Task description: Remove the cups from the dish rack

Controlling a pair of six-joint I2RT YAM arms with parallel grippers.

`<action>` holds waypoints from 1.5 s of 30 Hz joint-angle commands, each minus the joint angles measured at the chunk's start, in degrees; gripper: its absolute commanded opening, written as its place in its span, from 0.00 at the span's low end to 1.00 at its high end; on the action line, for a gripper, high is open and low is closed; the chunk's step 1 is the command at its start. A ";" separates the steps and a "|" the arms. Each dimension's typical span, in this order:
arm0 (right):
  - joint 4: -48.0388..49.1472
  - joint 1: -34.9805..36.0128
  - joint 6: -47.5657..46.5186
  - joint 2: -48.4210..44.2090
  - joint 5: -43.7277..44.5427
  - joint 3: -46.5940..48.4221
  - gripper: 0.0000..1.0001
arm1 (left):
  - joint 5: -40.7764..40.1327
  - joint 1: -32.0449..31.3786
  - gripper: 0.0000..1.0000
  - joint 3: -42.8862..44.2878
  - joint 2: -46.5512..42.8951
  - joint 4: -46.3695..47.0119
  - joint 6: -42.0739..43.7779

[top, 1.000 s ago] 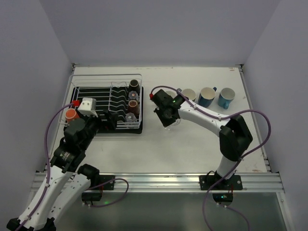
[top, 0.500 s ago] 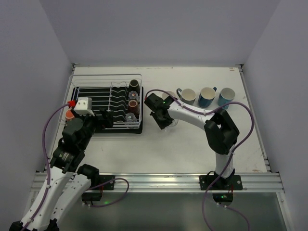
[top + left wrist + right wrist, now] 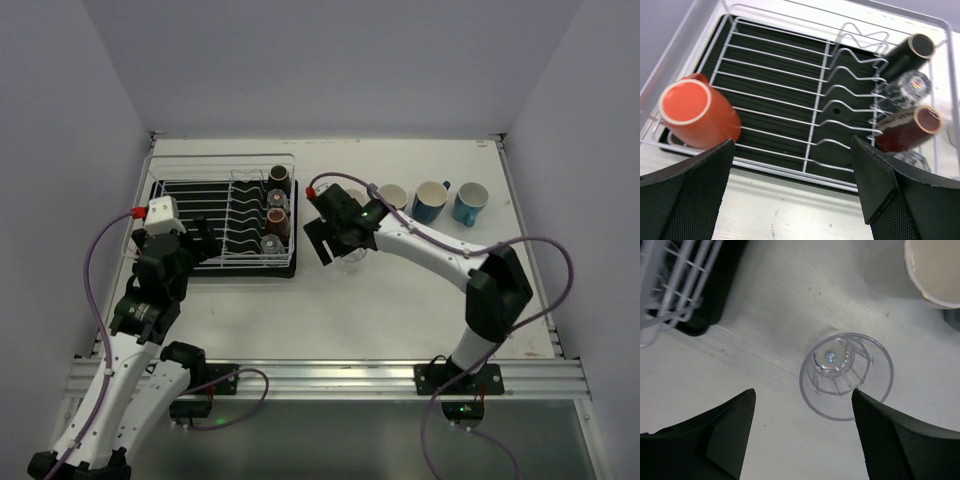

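My right gripper (image 3: 802, 395) has its fingers wide apart. A clear glass tumbler (image 3: 846, 375) stands on the white surface (image 3: 765, 315) between them, and as far as I can see neither finger touches it. So I think this glass is out and set down, just beside the end of the white wire dish rack (image 3: 200, 200) with its black tray. Further along the surface stand a white mug, a cream mug (image 3: 392, 198), a dark blue mug (image 3: 430, 200) and a light blue mug (image 3: 468, 203), all in a row. That makes five cups out that I can count. My left gripper (image 3: 792, 142) is spread wide too and holds nothing. It hangs over the near edge of the rack. A round orange mug (image 3: 697, 117) stands upside down in the near corner of the rack, at the end away from the other cups. At the other end I see one dark brown cup (image 3: 905, 52) and a second dark brown cup (image 3: 907, 129). There is one clear glass (image 3: 908, 85) between them and another clear glass (image 3: 914, 160) nearest to me. So five cups are left to take out, and I think the job is about half done.
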 commanded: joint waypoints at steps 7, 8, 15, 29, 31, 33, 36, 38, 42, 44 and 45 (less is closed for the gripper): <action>20.56 0.39 3.51 -28.78 -8.01 -20.27 0.81 | -16.82 4.40 1.00 6.83 9.41 -3.40 -6.33; 22.66 0.39 3.77 -29.75 -9.06 -21.52 0.81 | -17.44 5.63 1.00 6.92 10.37 -2.35 -6.33; 26.54 0.39 5.35 -36.25 -11.18 -26.71 0.80 | -13.68 15.56 0.99 11.84 18.37 -1.90 -6.76; 27.08 0.39 5.44 -39.95 -11.18 -28.65 0.80 | -1.37 26.82 0.95 11.23 29.36 2.49 -5.46; 27.08 0.40 5.53 -39.69 -12.93 -28.56 0.80 | 0.30 27.43 0.95 11.58 30.85 2.93 -5.45; 27.08 0.39 5.53 -39.43 -13.02 -28.56 0.80 | 0.92 27.61 0.94 12.19 32.70 2.41 -5.37; 27.08 0.39 5.53 -39.77 -12.50 -28.65 0.80 | 1.36 27.70 0.94 11.85 34.90 3.01 -5.54; 27.34 0.39 5.44 -40.04 -12.23 -28.82 0.80 | 1.97 27.79 0.93 10.53 35.34 4.33 -5.54; 27.43 0.39 5.44 -39.86 -12.58 -28.74 0.80 | 1.54 28.14 0.92 10.88 37.27 3.55 -5.19; 27.43 0.39 5.44 -40.04 -12.50 -28.74 0.80 | 1.89 28.14 0.88 10.09 37.63 4.42 -5.19; 27.52 0.39 5.44 -40.21 -12.41 -28.91 0.80 | 2.32 28.14 0.86 9.91 38.24 4.60 -5.02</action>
